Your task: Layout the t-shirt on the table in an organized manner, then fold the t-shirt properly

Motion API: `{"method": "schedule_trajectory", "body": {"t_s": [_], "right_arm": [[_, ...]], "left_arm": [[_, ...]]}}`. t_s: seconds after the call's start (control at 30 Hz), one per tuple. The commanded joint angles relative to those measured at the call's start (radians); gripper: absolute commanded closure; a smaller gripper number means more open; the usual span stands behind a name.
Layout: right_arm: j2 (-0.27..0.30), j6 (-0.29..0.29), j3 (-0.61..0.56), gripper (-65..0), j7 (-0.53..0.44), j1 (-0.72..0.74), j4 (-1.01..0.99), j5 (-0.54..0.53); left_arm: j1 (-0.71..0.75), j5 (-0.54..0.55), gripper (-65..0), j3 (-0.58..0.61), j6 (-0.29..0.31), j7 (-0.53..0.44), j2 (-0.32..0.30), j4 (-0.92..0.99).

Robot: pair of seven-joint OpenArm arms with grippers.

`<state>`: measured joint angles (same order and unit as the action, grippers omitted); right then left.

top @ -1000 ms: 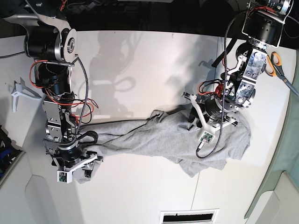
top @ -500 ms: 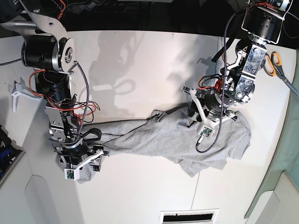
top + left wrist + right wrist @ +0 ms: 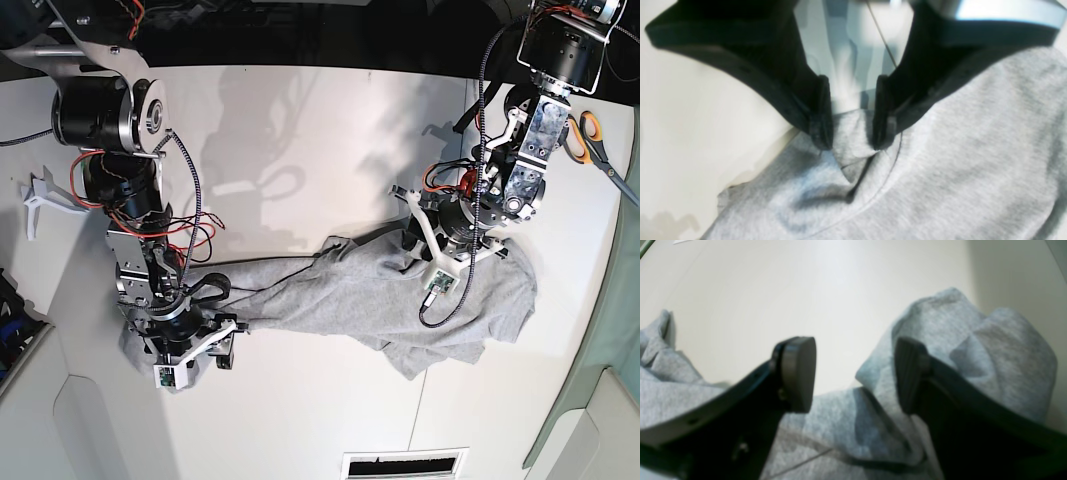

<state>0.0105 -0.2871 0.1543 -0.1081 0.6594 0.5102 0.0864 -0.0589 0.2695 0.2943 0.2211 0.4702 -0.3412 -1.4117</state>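
Observation:
The light grey t-shirt [image 3: 340, 300] lies crumpled and stretched in a long band across the white table [image 3: 300, 150]. My left gripper [image 3: 412, 250] sits at the shirt's bunched right part. In the left wrist view this gripper [image 3: 851, 133] is part open over a raised fold of the t-shirt [image 3: 973, 150], with the cloth showing in the gap at the tips. My right gripper [image 3: 222, 352] hovers over the shirt's narrow left end. In the right wrist view it [image 3: 853, 376] stands wide open, with grey cloth [image 3: 1000, 350] under and beside the right finger and bare table [image 3: 806, 290] beyond. No lettering or collar shows.
Orange-handled scissors [image 3: 590, 135] lie at the table's far right. A white bracket [image 3: 40, 200] stands at the left edge. A slotted vent [image 3: 405, 465] sits at the front edge, and a grey-green panel [image 3: 610, 330] borders the right side.
My right arm has slid to the right along the shirt's left end, its gripper still open. My left arm has shifted slightly and stays part open over the fold.

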Motion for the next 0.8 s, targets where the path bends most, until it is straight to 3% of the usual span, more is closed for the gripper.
{"method": "schedule_trajectory", "body": {"t_s": [0.0,0.2,0.3,0.43,0.7,0.77], "right_arm": [[0.000,0.004,-0.002,-37.1,-0.026,0.035,0.016,0.006],[0.001,0.077,-0.002,-36.3,-0.027,0.016,0.014,0.027],[0.001,0.080,-0.002,-28.3,-0.026,0.011,0.011,0.030],[0.001,0.047,-0.002,-22.9,-0.027,0.012,0.011,0.031],[0.001,0.050,-0.002,-8.0,-0.034,0.013,0.011,0.134],[0.001,0.076,-0.002,-7.8,-0.034,0.013,0.011,0.135]], "left_arm": [[-0.019,0.003,-24.1,-0.006,-0.001,-0.025,-0.008,-0.015],[-0.019,0.003,-24.1,-0.006,-0.001,-0.024,-0.008,-0.015],[-0.019,0.004,-24.1,-0.006,-0.001,-0.025,-0.008,-0.015],[-0.019,0.004,-24.1,-0.006,-0.001,-0.025,-0.008,-0.015],[-0.019,0.003,-24.1,-0.006,-0.001,-0.025,-0.008,-0.015],[-0.019,0.003,-24.1,-0.006,-0.001,-0.025,-0.008,-0.015]]}}
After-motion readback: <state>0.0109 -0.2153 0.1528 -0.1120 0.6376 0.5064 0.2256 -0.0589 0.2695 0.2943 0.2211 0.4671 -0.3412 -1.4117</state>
